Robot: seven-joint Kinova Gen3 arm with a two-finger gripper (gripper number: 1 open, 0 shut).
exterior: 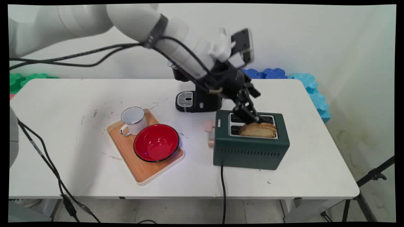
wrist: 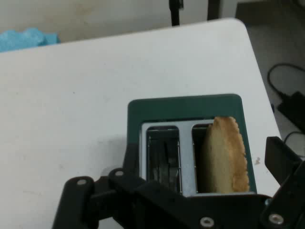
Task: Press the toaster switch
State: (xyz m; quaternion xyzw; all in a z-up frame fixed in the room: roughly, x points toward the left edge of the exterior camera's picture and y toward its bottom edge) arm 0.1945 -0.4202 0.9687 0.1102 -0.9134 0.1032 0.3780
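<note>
Over the dark green two-slot metal toaster (exterior: pixel 251 143) I see my black two-finger gripper (exterior: pixel 252 118) hanging at its far slot, fingers apart, gripping nothing. One browned toast slice (wrist: pixel 224 155) stands upright in the nearer slot, half raised, reachable.

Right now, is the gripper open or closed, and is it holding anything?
Gripper: open, holding nothing, right over the toaster beside the bread slice.

Worktop (exterior: pixel 79 176) carried a wooden tray (exterior: pixel 143 171) bearing a white mug (exterior: pixel 134 118) and red bowl (exterior: pixel 156 142). Green toaster (exterior: pixel 251 149) stood nearby, a bread slice (exterior: pixel 258 130) in its near slot. Black coffee machine (exterior: pixel 194 101) stood behind.
</note>
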